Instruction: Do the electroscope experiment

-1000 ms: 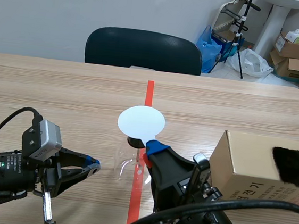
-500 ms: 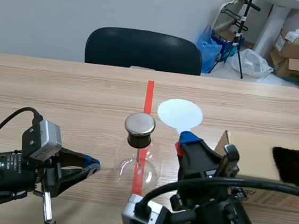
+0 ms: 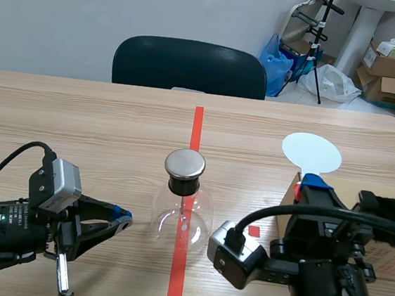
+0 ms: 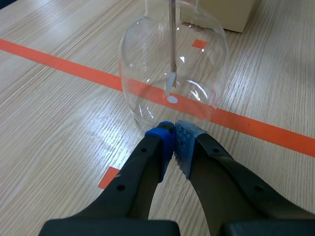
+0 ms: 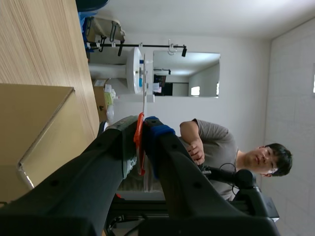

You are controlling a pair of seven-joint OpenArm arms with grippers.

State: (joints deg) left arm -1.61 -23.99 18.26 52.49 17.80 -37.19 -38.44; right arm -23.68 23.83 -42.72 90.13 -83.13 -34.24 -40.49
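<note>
1. Resting low on the table [image 3: 80, 121], the left gripper [image 4: 173, 135] has its fingers clenched together, with nothing between the blue pads.
2. The glass electroscope flask [image 4: 172, 73] stands upright directly ahead of these fingertips and just beyond them. The pads do not touch the glass.
3. A thin metal rod [image 4: 173, 39] hangs down inside the flask. A round metal cap [image 3: 184, 163] sits on the black neck.
4. The right gripper [image 5: 141, 142] is raised, fingers held level and clamped on the orange-red handle of the white disc paddle [image 3: 311, 153].
5. The disc is held flat just beyond the right fingertips, well apart from the metal cap and off to its side.
6. A cardboard box [image 5: 29, 128] lies beside and below the right fingers.
</note>
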